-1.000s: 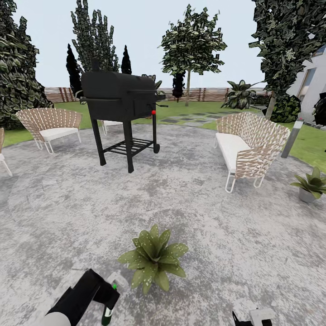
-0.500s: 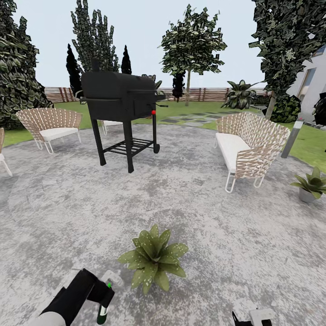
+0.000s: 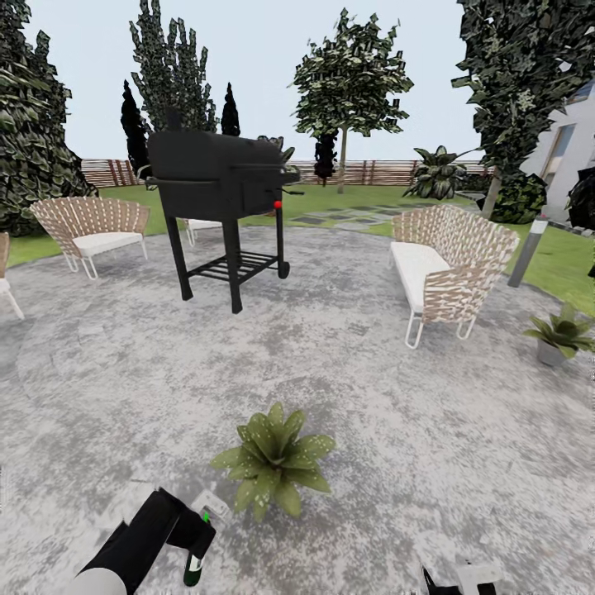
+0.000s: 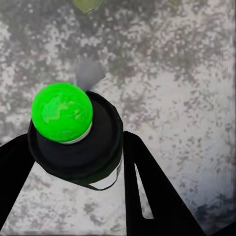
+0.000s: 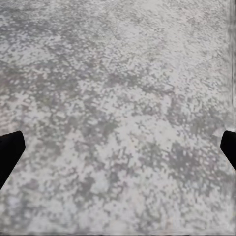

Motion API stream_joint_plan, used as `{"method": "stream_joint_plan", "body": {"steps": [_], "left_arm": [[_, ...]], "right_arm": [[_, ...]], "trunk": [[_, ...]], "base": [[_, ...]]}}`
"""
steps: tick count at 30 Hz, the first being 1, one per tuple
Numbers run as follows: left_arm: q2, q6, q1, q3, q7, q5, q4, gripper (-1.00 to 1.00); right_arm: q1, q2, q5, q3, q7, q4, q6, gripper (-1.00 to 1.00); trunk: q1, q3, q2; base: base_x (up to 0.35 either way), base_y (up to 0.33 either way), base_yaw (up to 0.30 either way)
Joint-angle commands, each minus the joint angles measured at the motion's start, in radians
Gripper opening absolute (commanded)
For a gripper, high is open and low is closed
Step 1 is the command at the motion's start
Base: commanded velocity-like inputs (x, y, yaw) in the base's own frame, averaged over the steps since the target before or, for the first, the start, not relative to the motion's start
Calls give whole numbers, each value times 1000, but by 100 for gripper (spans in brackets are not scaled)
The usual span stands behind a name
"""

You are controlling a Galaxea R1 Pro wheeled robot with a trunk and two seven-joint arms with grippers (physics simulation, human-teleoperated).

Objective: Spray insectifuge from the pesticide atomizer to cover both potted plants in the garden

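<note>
1. We find the left gripper (image 4: 73, 162) clamped on the pesticide atomizer (image 4: 73, 137): in the left wrist view its two dark fingers (image 4: 152, 191) press against either side of the bottle's black head, with the green spot facing the camera. In the head view the same gripper (image 3: 194, 541) holds the atomizer (image 3: 196, 558) low at the robot's left, over the patio (image 3: 430, 463).
2. We note the right gripper (image 5: 118, 147) spread wide and empty; its fingertips (image 5: 10, 152) show at the two edges of the right wrist view, with mottled grey paving between them and nothing touched.
3. The nearer potted plant (image 3: 273, 459) stands on the paving just ahead of the held atomizer, apart from it. Its leaves hide the pot from us.
4. The second potted plant (image 3: 560, 335) sits in a grey pot at the patio's right edge, well apart from the first.
5. A woven sofa (image 3: 450, 268) with a white cushion stands near that second plant.
6. A black grill (image 3: 219, 190) stands further back, centre-left, with a woven chair (image 3: 91, 227) to its left.
7. Beyond lie the lawn, trees and a slatted wooden fence (image 3: 364, 172).
</note>
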Motion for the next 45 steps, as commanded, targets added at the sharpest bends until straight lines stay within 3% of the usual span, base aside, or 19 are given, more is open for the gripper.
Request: {"method": "stream_joint_plan", "body": {"steps": [1, 19, 22, 24, 27, 28, 30, 32, 33, 37, 41, 45], "left_arm": [[0, 4, 0, 1, -8, -8, -2, -100], [1, 4, -1, 1, -8, -8, -2, -100], [-7, 8, -5, 2, -7, -7, -12, -100], [-27, 14, -10, 2, -6, -7, -40, -100], [-74, 88, -16, -3, -5, -14, -90, -100], [-85, 146, -17, -5, -4, -16, -107, -100], [-95, 246, -28, -8, -5, -15, -161, -100], [-98, 296, -40, -10, -5, -15, -195, -100], [-101, 310, -42, -15, -5, -16, -202, -100], [-107, 353, -44, -100, -5, -43, -211, -100], [-120, 358, -41, -121, -4, -50, -206, -100], [-162, 384, -50, -126, -4, -49, -212, -100]], "right_arm": [[-1, 0, 2, -8, 7, 0, -3, 100], [-1, 0, 1, -8, 7, -1, -3, 100], [-1, -1, 2, -8, 7, -1, -4, 100], [-1, -1, 2, -8, 7, -1, -4, 100], [-1, -2, 2, -8, 7, -1, -4, 100], [-1, -1, 2, -8, 7, -1, -4, 100], [-1, -2, 2, -8, 7, -1, -4, 100], [-1, -1, 2, -8, 7, -1, -4, 100], [-1, -1, 2, -8, 7, -1, -5, 100], [-1, -1, 2, -8, 8, -1, -5, 100], [-1, -1, 2, -8, 8, -1, -5, 100], [-1, -1, 2, -8, 8, -1, -5, 100]], "trunk": [[-1, -1, 0], [-1, -1, 0], [-1, -1, 0], [-1, -1, 0], [-1, -1, 0], [-1, -1, 0], [-1, -1, 0], [-1, -1, 0], [-1, -1, 0], [-1, -1, 0], [-1, -1, 0], [-1, -1, 0]], "base": [[-199, -196, 0], [-21, -176, 43], [0, -9, 1], [0, -2, 0], [0, 0, 0], [0, 0, 0], [0, 0, 0], [0, 0, 0], [0, 0, 0], [0, 0, 0], [0, 0, 0], [0, 0, 0]]}}
